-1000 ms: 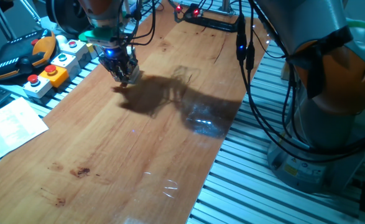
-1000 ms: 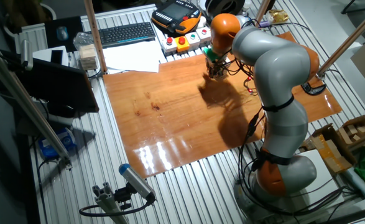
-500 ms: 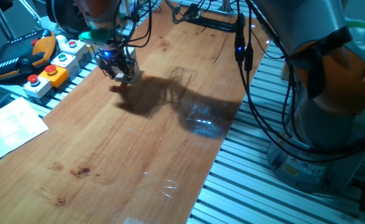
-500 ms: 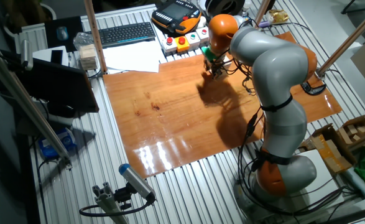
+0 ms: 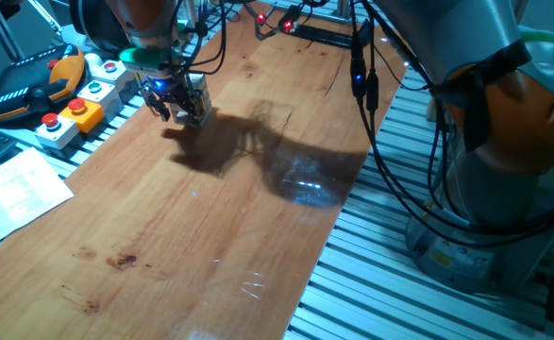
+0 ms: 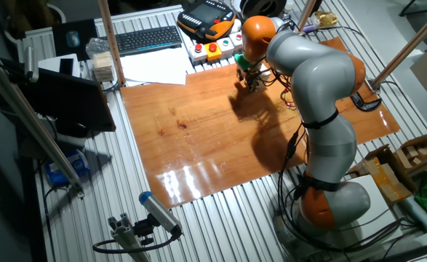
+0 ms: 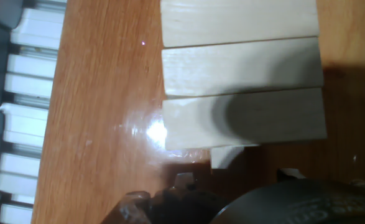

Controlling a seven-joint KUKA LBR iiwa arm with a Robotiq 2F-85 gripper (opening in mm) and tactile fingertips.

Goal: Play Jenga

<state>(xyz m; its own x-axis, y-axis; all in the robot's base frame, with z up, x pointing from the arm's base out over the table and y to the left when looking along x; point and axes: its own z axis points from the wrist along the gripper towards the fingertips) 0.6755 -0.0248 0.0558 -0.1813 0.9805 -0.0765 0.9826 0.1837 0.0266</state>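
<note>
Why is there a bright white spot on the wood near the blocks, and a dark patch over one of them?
Hand view: the white spot is lamp glare on the glossy table beside the blocks; the dark patch looks like the gripper's shadow on the nearest block. One fixed view: the arm's shadow and more glare on the table.

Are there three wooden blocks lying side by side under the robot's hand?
Yes, the hand view shows three pale wooden blocks lying flat, side by side and touching, on top of a stack of blocks.

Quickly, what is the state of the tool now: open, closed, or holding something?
Tool: open, low over the pale wooden rectangular blocks on the brown wooden board.
</note>
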